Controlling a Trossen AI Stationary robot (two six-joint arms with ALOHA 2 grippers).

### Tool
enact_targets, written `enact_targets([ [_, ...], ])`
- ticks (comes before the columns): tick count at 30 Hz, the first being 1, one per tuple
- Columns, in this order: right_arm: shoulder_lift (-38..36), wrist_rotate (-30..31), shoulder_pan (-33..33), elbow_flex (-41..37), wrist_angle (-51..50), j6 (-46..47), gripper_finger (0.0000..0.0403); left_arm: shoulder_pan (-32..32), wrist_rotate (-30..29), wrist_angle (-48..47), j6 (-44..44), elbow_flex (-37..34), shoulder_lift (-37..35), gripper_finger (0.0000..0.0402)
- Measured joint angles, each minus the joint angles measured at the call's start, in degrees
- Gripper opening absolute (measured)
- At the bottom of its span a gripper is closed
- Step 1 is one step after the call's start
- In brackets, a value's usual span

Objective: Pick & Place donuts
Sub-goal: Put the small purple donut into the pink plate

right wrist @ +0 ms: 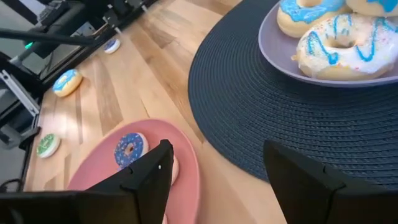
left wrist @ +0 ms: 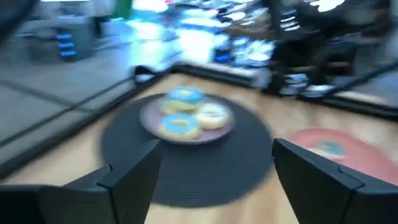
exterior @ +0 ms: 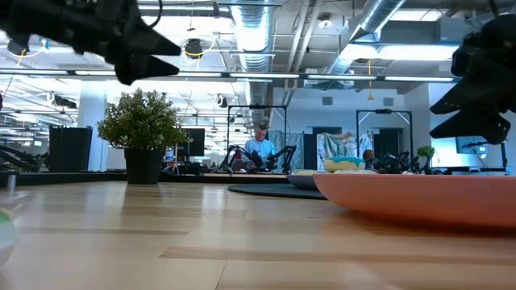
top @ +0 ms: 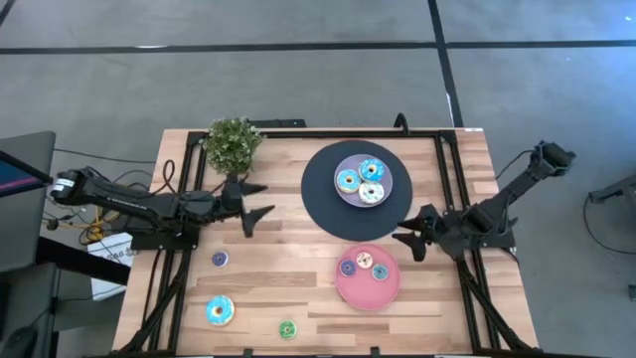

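Observation:
Three big donuts, two blue-iced (top: 348,181) and one white-iced (top: 372,193), lie on the lavender plate (top: 388,179), which sits on the black disc (top: 318,199). Three small donuts (top: 365,261) lie on the pink plate (top: 370,294). On the bare wood lie a small purple donut (top: 220,259), a big blue one (top: 220,310) and a small green one (top: 287,329). My left gripper (top: 266,197) hovers open left of the disc, beside the plant. My right gripper (top: 409,227) hovers open between the disc and the pink plate (right wrist: 93,180), holding nothing.
A potted plant (top: 234,144) stands at the far left of the table, just behind my left gripper. A black frame runs along the table's left, far and right edges. Bare wood lies in the middle and along the near edge. A person sits far off in the room (exterior: 260,145).

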Motion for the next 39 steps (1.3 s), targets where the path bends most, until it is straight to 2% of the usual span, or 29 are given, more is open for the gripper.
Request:
enact_targets([
  [2,0.0,1.7,0.9,0.0,-0.3,-0.5,0.024,-0.7,-4.0,-5.0,-0.6,3.6,2.1,0.029],
  [6,0.0,2.4,1.2,0.0,-0.8,-3.2,0.024,-2.1,-4.6,-15.4,-7.0,12.5,7.6,0.0263],
  [12,0.0,2.2,1.2,0.0,-2.7,-4.5,0.024,-3.4,-3.2,-47.7,-23.6,26.2,15.8,0.0231],
  [15,0.1,2.2,1.1,0.0,-4.0,-7.7,0.024,-4.9,-1.9,-59.5,-31.4,29.1,18.6,0.0221],
  [19,1.1,2.2,-0.1,0.0,-4.1,-17.2,0.024,-7.1,1.7,-65.1,-35.9,29.3,19.6,0.0213],
  [22,2.1,2.1,-1.3,0.0,-3.9,-23.9,0.024,-8.5,6.4,-67.2,-39.4,29.0,19.6,0.0213],
  [28,4.0,2.0,-1.8,0.0,-3.6,-24.4,0.024,-11.0,14.2,-71.1,-45.5,29.0,19.6,0.0228],
  [39,5.4,1.9,-1.8,0.0,-3.1,-24.4,0.024,-14.7,15.1,-81.1,-62.4,28.8,21.7,0.027],
])
